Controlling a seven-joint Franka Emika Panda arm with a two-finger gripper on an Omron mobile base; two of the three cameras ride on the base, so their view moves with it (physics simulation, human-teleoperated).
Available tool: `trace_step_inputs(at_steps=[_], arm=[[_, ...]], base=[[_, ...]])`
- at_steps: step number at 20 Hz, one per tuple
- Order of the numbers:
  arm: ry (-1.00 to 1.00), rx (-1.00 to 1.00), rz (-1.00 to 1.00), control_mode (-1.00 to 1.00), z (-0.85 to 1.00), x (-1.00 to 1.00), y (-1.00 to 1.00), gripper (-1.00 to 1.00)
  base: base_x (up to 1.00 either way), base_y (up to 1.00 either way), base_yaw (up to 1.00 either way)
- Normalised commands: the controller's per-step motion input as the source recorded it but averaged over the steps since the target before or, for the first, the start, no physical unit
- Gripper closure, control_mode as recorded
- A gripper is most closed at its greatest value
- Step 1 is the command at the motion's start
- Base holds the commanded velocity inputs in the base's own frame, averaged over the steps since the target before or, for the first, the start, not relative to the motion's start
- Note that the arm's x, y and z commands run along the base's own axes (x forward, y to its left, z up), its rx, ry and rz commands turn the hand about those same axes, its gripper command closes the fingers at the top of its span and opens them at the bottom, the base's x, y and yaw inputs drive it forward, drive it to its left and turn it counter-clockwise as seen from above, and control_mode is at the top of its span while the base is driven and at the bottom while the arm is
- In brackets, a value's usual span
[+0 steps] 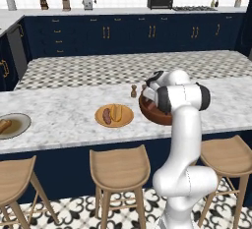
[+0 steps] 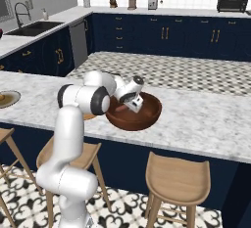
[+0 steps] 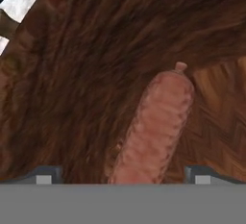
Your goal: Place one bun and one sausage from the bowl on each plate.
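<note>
The dark reddish-brown bowl (image 1: pixel 156 114) (image 2: pixel 147 115) sits on the marble island, and my gripper (image 2: pixel 133 106) (image 3: pixel 122 177) reaches down inside it. In the hand view a pink sausage (image 3: pixel 154 124) lies on the bowl's wooden floor (image 3: pixel 72 88). The sausage runs between the open fingertips (image 3: pixel 44 176), which do not touch it. The orange plate (image 1: pixel 127 120) carries a sausage (image 1: pixel 107 116) and a bun (image 1: pixel 117 112). At the far left the grey plate (image 1: pixel 18 126) (image 2: pixel 10 100) holds a bun (image 1: pixel 4 125).
A small brown shaker (image 1: pixel 133 91) stands just behind the bowl and the orange plate. Wooden stools (image 1: pixel 119 170) (image 2: pixel 177 179) line the island's near side. Dark blue cabinets and a back counter with appliances (image 1: pixel 160 0) are far behind.
</note>
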Motion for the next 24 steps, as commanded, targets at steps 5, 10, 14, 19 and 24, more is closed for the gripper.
trace_step_inputs(at_steps=[5,10,14,19,24], arm=[[0.08,0.08,0.0,-1.0,-0.44,0.02,0.08,-1.0],[0.03,0.15,0.0,-1.0,-0.53,-0.16,0.0,-1.0],[0.0,0.05,-0.06,-1.0,-0.34,-0.15,0.25,1.0],[0.16,-0.01,-0.08,-1.0,-0.25,-0.01,0.54,1.0],[0.22,-0.04,-0.06,-1.0,-0.27,-0.06,0.29,1.0]], base=[[0.0,0.0,0.0],[0.0,0.0,0.0],[0.0,0.0,0.0],[0.0,0.0,0.0],[0.0,0.0,0.0]])
